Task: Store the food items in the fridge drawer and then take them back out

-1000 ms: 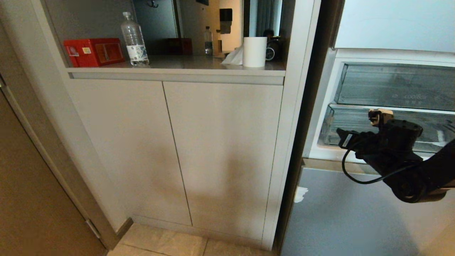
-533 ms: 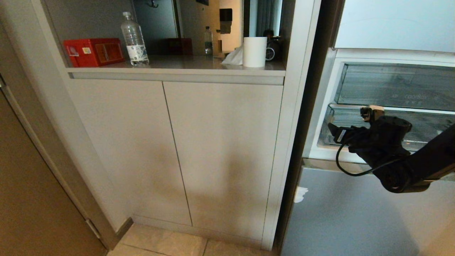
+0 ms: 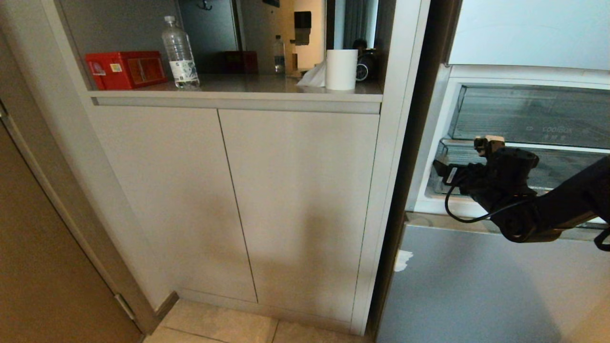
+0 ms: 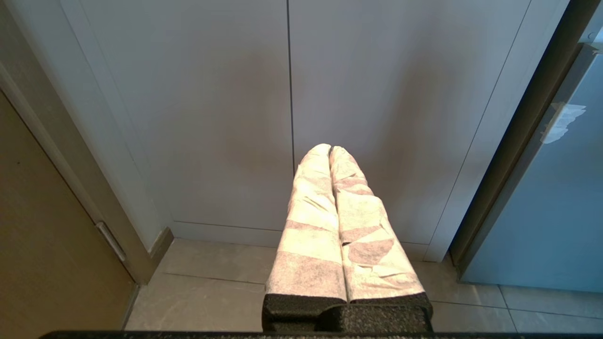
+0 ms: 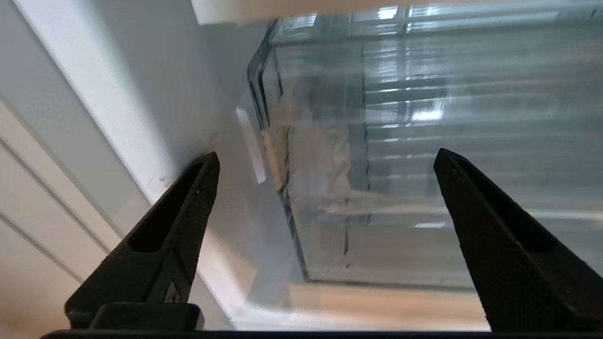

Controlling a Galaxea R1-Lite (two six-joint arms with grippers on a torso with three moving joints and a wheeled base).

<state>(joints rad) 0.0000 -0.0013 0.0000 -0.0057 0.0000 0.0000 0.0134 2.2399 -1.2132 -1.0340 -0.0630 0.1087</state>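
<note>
No food items show in any view. The fridge drawer [image 3: 557, 166], clear with a ribbed floor, is the lower of two in the open fridge at the right. My right gripper [image 3: 495, 166] hangs just in front of the drawer's left end and hides part of its front. In the right wrist view the right gripper [image 5: 325, 154] is open wide and empty, and the drawer's near corner [image 5: 301, 263] lies between its black fingers. My left gripper [image 4: 330, 148] is shut, its tape-wrapped fingers pressed together, parked low before the cabinet doors.
Above sits another clear drawer [image 3: 524, 114] with "coolBox" lettering. Left of the fridge, a cabinet shelf [image 3: 238, 88] carries a red box [image 3: 125, 70], a water bottle [image 3: 180, 53] and a white roll [image 3: 341, 69]. A grey lower fridge door [image 3: 467, 286] is below my right arm.
My right arm has moved left and up across the fridge opening, closer to the lower drawer's left end. Nothing else has shifted.
</note>
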